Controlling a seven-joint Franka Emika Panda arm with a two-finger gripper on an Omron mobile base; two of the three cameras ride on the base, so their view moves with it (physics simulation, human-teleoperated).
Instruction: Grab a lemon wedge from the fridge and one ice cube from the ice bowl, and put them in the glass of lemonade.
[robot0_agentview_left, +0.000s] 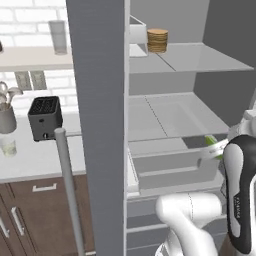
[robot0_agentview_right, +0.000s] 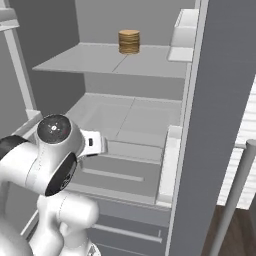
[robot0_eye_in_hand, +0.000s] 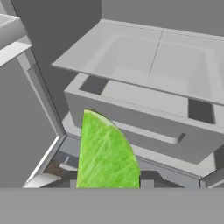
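Observation:
The grey fridge (robot0_agentview_left: 170, 120) stands open, its door (robot0_agentview_left: 97, 125) swung out toward me. My gripper (robot0_agentview_left: 213, 149) hangs in front of the fridge's lower drawer (robot0_agentview_left: 170, 167), shut on a green lemon wedge (robot0_agentview_left: 210, 141). In the hand view the lemon wedge (robot0_eye_in_hand: 107, 153) stands upright between the jaws, close to the lens, and the fingertips are hidden. The glass of lemonade (robot0_agentview_left: 8, 146) sits on the counter at the far left. The ice bowl and the ice cube are out of view.
A black toaster (robot0_agentview_left: 45, 117) and a grey utensil cup (robot0_agentview_left: 7, 117) stand on the counter (robot0_agentview_left: 40, 160). A stack of brown discs (robot0_agentview_right: 129, 41) rests on the upper fridge shelf. The fridge door's long handle (robot0_agentview_left: 70, 190) juts out beside the arm.

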